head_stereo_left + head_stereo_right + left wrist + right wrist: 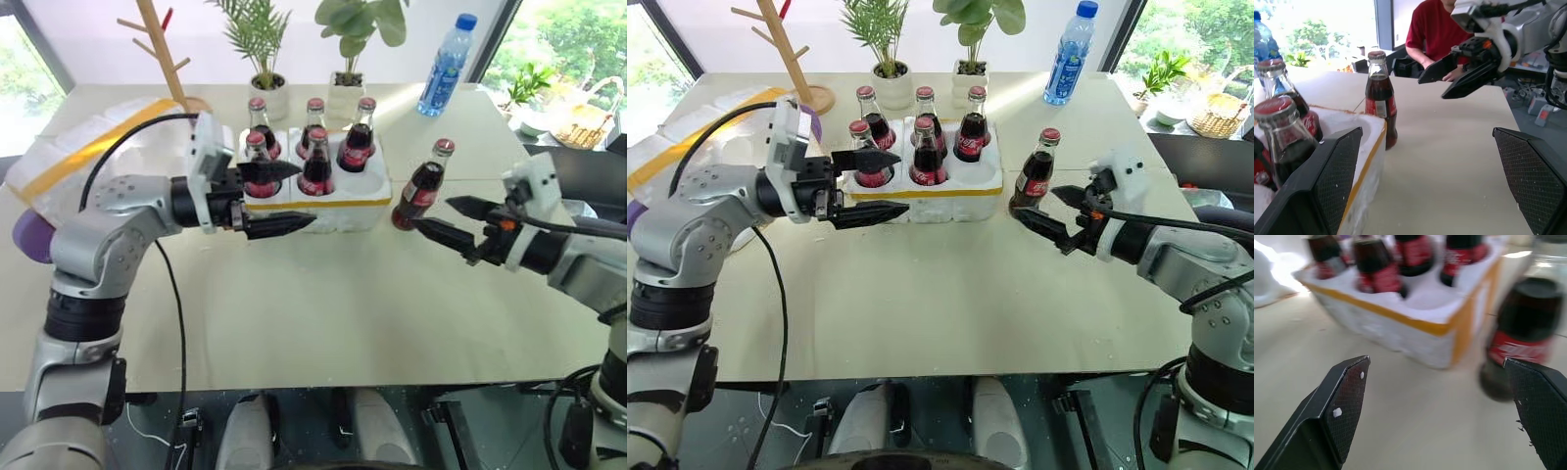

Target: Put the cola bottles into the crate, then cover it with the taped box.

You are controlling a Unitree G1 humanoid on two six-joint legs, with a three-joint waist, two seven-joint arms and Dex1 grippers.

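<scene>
White foam crate (921,201) holds five cola bottles (925,155); one hole empty.

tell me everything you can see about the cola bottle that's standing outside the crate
The lone cola bottle is small clear glass, filled with dark cola, with a red cap and red label. It stands upright on the table, just off the crate's right end, not in a hole. The right gripper sits beside it, fingers open, not touching it.
</scene>
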